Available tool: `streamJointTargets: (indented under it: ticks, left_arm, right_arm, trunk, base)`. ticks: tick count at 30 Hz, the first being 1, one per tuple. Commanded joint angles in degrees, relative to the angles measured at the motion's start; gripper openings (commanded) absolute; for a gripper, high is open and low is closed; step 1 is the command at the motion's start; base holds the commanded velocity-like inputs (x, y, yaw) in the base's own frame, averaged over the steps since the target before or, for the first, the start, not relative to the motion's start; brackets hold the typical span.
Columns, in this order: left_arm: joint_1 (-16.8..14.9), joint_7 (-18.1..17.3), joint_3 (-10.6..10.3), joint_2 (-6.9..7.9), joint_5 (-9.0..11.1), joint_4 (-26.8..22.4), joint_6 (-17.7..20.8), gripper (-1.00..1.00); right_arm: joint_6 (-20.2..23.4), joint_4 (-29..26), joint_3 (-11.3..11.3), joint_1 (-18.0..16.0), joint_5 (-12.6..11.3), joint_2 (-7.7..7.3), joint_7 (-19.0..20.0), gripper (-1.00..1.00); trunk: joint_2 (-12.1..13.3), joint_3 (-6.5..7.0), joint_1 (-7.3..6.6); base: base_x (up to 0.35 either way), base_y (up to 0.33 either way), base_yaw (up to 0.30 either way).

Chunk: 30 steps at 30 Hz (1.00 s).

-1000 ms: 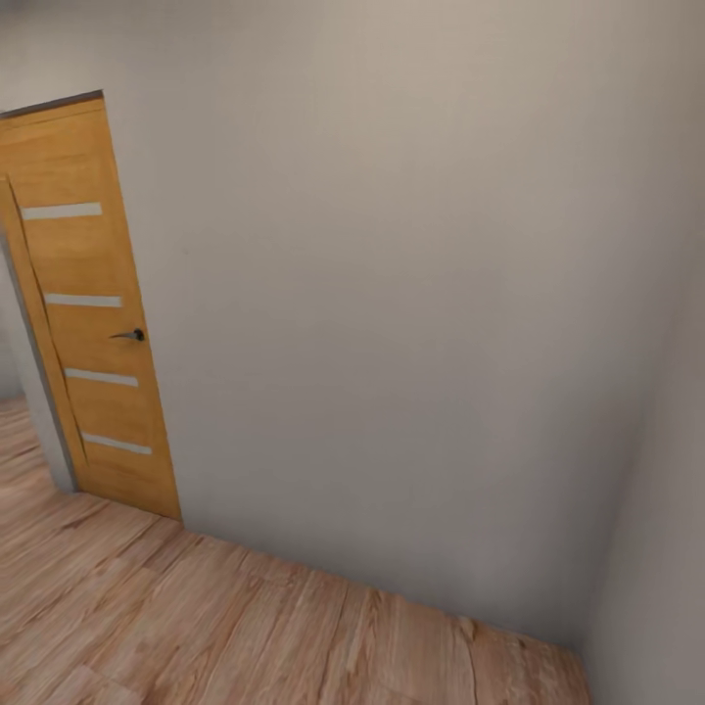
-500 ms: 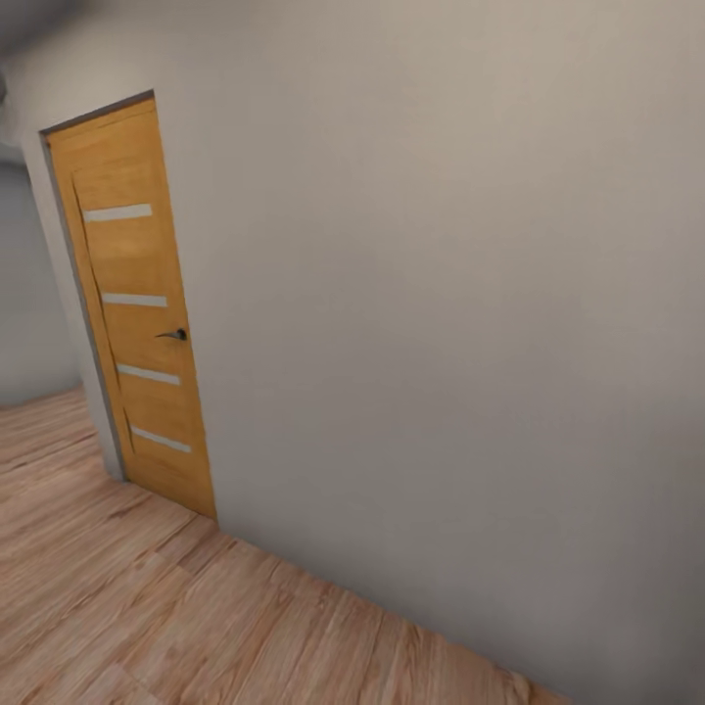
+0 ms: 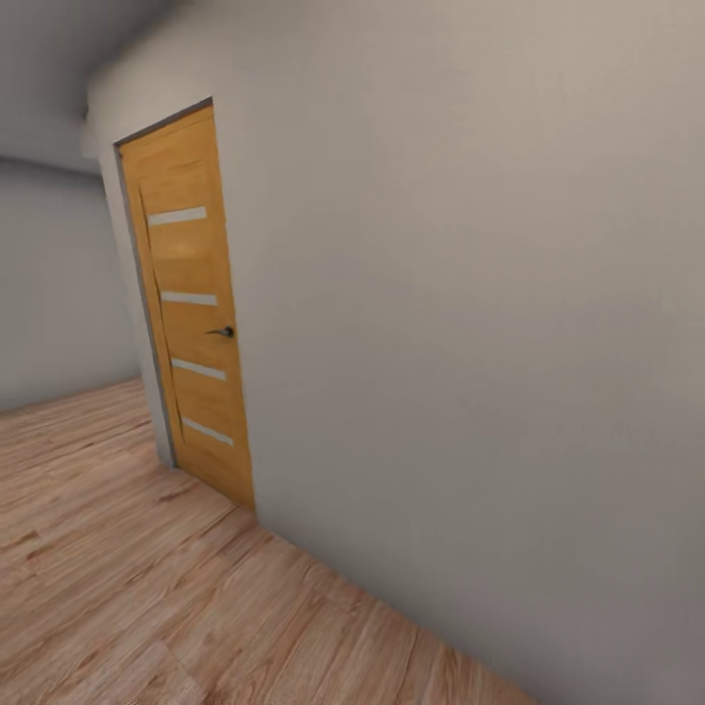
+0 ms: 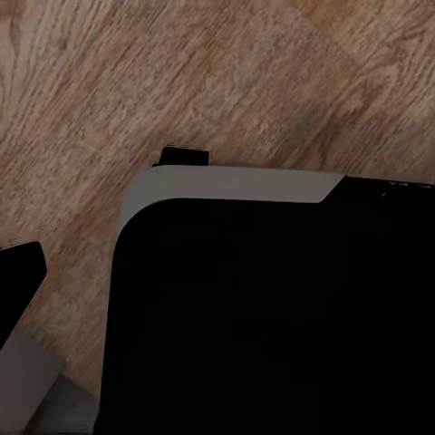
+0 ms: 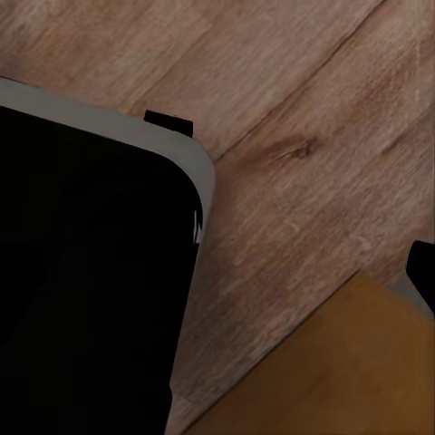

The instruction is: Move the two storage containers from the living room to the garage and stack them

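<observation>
Hallway scene from the head view, read left to right: at nine o'clock a pale grey far wall (image 3: 49, 284) stands in shadow, meeting light wood plank flooring (image 3: 127, 587) that spreads from eight o'clock across to six o'clock. Next, between nine and ten o'clock, a closed honey-coloured wooden door (image 3: 191, 304) with four narrow pale horizontal strips and a small dark lever handle (image 3: 222, 332) at mid height. From the door's edge a plain pale grey wall (image 3: 470, 323) runs across to three o'clock, slanting toward the camera. The two orange-red storage containers cannot be located from these pictures, so their place cannot be told. In the left wrist view, a large black body with a pale grey rounded rim (image 4: 227, 186) hangs over wood planks (image 4: 181, 72). In the right wrist view, a similar black body with a grey rim (image 5: 201, 172) sits above wood planks (image 5: 299, 118), and an orange-brown flat surface (image 5: 335, 372) lies at five o'clock. Whether either claw is open or closed cannot be told.
</observation>
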Motion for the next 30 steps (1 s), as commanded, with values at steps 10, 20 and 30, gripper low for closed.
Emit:
streamJointTargets:
  ticks: [10, 20, 30]
  left_arm:
    - [0.0, 0.05, -0.01, 0.02, 0.54, -0.03, -0.1, 1.0]
    - [0.0, 0.07, 0.02, 0.0, 3.95, -0.09, -0.09, 1.0]
    - [0.03, 0.05, -0.02, 0.03, 6.38, -0.06, -0.1, 1.0]
  right_arm:
    - [-0.45, 0.18, 0.12, -0.07, -8.66, 0.02, 0.1, 1.0]
    - [-0.32, 0.18, 0.59, -0.07, -8.74, 0.0, 0.02, 1.0]
    - [-0.21, 0.18, 0.77, -0.07, -8.67, 0.0, 0.02, 1.0]
  trunk:
    - [-0.03, -0.01, 0.0]
    - [-0.03, 0.18, 0.0]
    - [-0.03, 0.37, 0.0]
  base:
    - [0.0, 0.0, 0.298]
    - [0.0, 0.0, 0.3]
    - [0.0, 0.0, 0.3]
